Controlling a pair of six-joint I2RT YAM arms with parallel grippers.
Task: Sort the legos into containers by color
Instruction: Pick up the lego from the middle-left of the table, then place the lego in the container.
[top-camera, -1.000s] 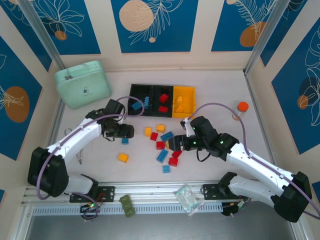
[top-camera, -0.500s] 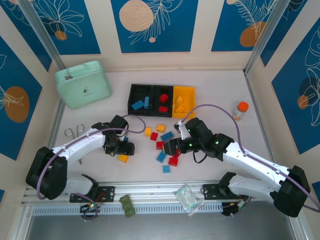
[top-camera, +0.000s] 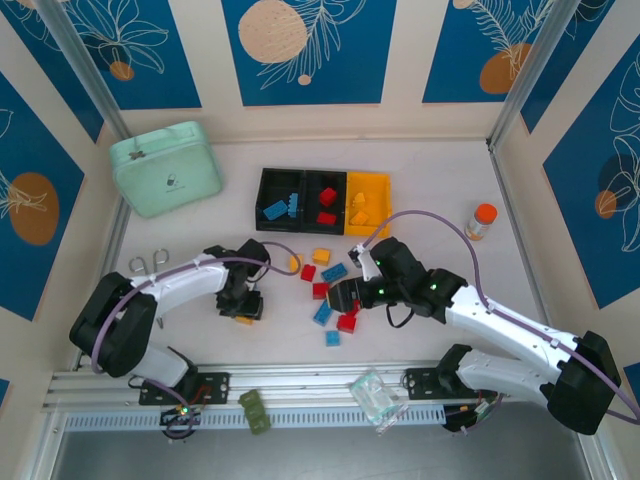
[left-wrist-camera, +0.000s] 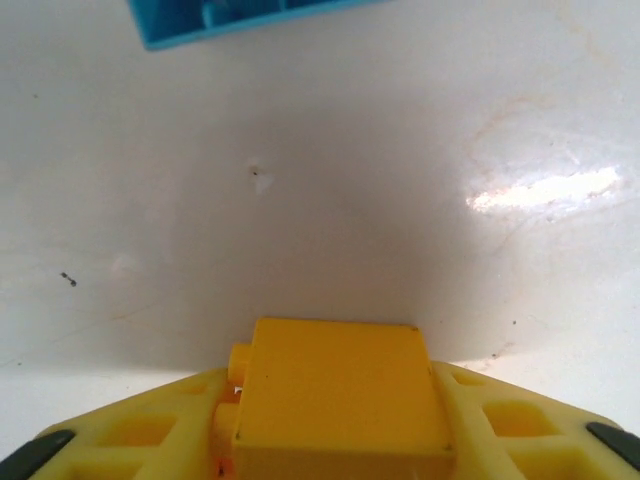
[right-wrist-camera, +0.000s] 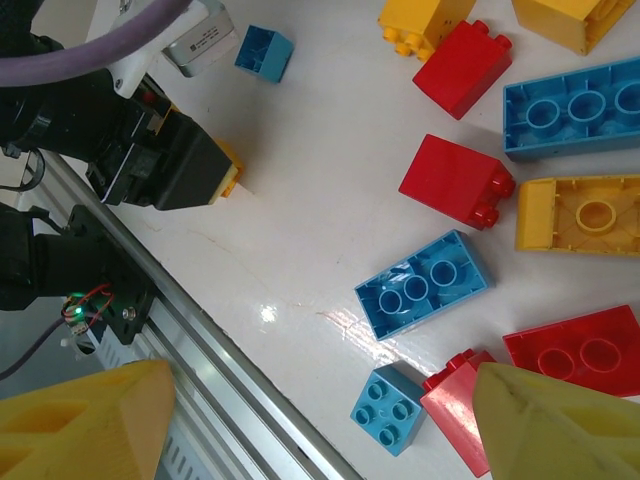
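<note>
My left gripper is down on the table at the near left, shut on a yellow lego. That lego sits tight between the yellow fingers. My right gripper hovers open over the loose legos, nothing between its fingers. Below it lie a small blue lego, an upturned blue lego and red legos. The containers stand in a row at the back. The left black one holds blue legos, the middle black one red, the yellow one yellow.
A mint-green case stands at the back left, and scissors lie by the left arm. An orange-capped bottle is at the right. A dark green brick and a clear plastic piece rest on the front rail.
My left gripper came back from beside the loose legos, dropped onto the yellow lego near the front and closed on it. The right gripper shifted slightly left.
</note>
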